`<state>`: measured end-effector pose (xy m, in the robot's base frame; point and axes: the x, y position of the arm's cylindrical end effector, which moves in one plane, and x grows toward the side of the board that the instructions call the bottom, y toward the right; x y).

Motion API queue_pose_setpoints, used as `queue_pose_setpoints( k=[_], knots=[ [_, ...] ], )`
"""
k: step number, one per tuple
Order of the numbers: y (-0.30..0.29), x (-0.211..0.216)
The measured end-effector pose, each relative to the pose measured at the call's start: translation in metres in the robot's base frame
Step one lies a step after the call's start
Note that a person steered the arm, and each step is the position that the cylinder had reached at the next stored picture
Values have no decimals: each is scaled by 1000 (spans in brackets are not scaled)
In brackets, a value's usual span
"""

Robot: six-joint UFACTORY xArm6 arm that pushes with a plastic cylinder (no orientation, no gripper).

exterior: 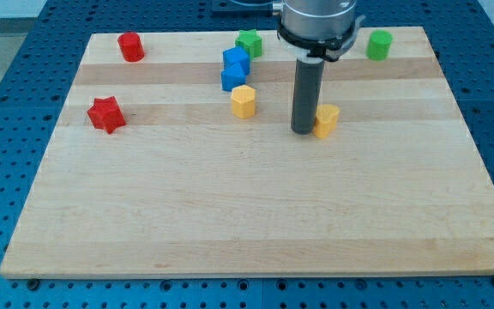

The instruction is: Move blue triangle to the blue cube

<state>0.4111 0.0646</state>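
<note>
The blue triangle (232,77) and the blue cube (237,60) sit touching each other near the view's top centre, the cube just above the triangle. My tip (304,130) is well to their right and lower in the view. It rests against the left side of a yellow block (326,121).
A yellow hexagon block (243,101) sits just below the blue triangle. A green star (249,42) is above the blue cube. A green cylinder (379,45) is at top right. A red cylinder (130,46) and a red star (105,114) are at left on the wooden board (247,215).
</note>
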Motion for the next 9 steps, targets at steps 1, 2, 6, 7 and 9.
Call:
queue_pose_setpoints(
  k=[1, 2, 6, 7, 9],
  knots=[
    [17, -7],
    [45, -6],
    [115, -7],
    [115, -7],
    [92, -36]
  ],
)
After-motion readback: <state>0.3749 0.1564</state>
